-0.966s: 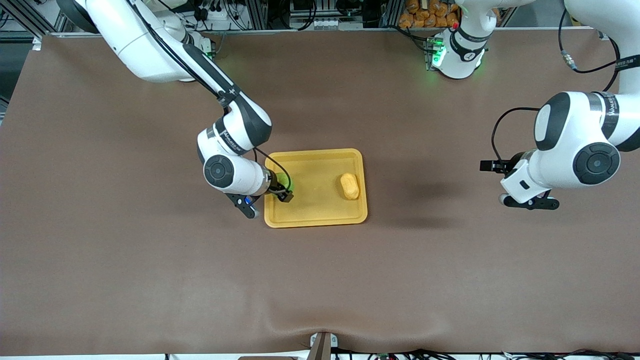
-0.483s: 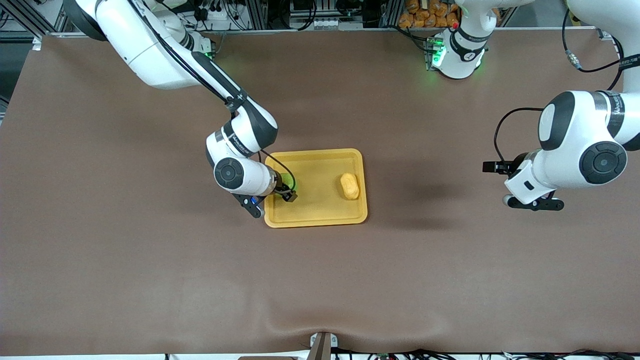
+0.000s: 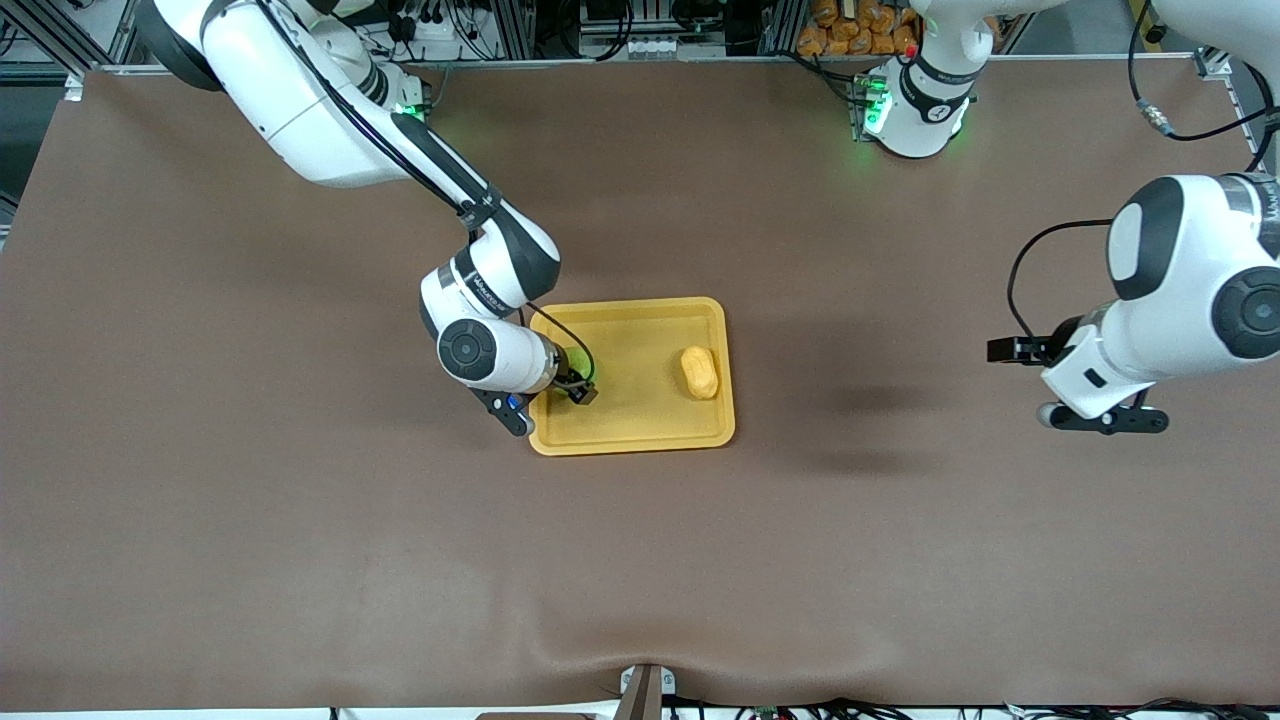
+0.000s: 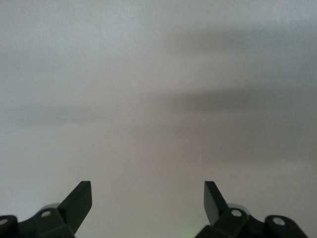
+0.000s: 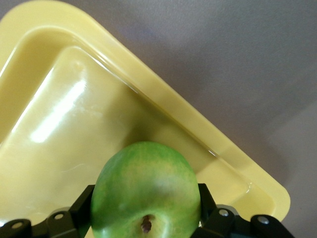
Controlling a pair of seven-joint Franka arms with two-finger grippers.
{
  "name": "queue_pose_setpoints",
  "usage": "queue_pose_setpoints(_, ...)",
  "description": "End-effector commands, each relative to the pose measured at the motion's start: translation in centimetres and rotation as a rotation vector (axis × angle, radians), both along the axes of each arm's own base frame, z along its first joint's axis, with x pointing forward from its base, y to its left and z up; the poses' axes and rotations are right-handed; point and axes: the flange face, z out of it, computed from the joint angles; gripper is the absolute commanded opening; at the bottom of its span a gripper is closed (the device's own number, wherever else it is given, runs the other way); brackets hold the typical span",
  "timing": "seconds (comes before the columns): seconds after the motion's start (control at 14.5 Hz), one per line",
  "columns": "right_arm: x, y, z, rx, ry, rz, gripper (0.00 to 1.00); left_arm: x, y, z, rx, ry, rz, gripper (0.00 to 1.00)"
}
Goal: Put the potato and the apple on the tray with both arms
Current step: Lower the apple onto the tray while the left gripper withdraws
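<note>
One potato (image 3: 700, 372), one apple (image 5: 146, 191), one tray (image 3: 640, 432).

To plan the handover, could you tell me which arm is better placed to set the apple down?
Right: the right gripper holds the apple over the tray; the left gripper waits open over bare table.

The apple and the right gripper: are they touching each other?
Touching. In the right wrist view, the right gripper has a black finger pressed against each side of the apple, with no gap, above the tray.
</note>
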Motion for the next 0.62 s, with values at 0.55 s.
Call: queue_pose_setpoints(0.55,0.6,-0.2,0.6,-0.027,0.014,0.001,1.0,-6.1,-3.0,13.3,0.014,-0.218,-0.072,1.0)
